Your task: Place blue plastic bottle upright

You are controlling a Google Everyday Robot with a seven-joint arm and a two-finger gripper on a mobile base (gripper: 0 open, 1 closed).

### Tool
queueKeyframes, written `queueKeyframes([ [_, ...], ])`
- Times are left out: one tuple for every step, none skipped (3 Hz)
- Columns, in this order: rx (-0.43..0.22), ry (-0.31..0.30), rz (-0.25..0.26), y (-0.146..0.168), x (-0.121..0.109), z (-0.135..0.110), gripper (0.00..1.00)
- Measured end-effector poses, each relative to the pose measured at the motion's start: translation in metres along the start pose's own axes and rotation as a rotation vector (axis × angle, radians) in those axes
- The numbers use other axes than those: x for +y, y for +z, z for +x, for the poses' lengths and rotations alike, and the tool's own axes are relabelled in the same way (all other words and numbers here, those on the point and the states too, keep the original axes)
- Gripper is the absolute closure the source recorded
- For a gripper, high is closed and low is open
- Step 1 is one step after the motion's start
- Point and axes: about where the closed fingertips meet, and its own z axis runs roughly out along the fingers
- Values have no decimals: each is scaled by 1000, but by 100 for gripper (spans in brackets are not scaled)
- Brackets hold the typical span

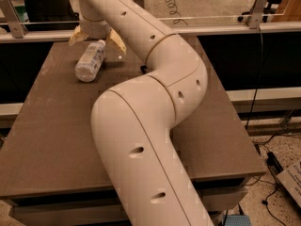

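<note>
The blue plastic bottle (90,61) lies on its side on the dark table (51,126) at the far left, white cap pointing toward the back, clear ribbed body toward me. My gripper (96,40) hangs over the bottle's cap end at the back of the table. Its two tan fingers (115,41) are spread wide, one on each side of the cap end. They hold nothing.
My own large white arm (155,102) crosses the middle of the table and hides much of it. A metal rail with a glass panel (211,20) runs along the table's back edge. Cables lie on the floor (277,168) at the right.
</note>
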Motion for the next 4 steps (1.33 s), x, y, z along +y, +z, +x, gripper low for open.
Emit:
queueKeyframes([
  [-13, 33, -21, 14, -3, -2, 0],
  [-28, 44, -48, 25, -2, -4, 17],
  [-32, 53, -68, 26, -4, -6, 41],
  [-35, 63, -86, 22, -8, -10, 64],
])
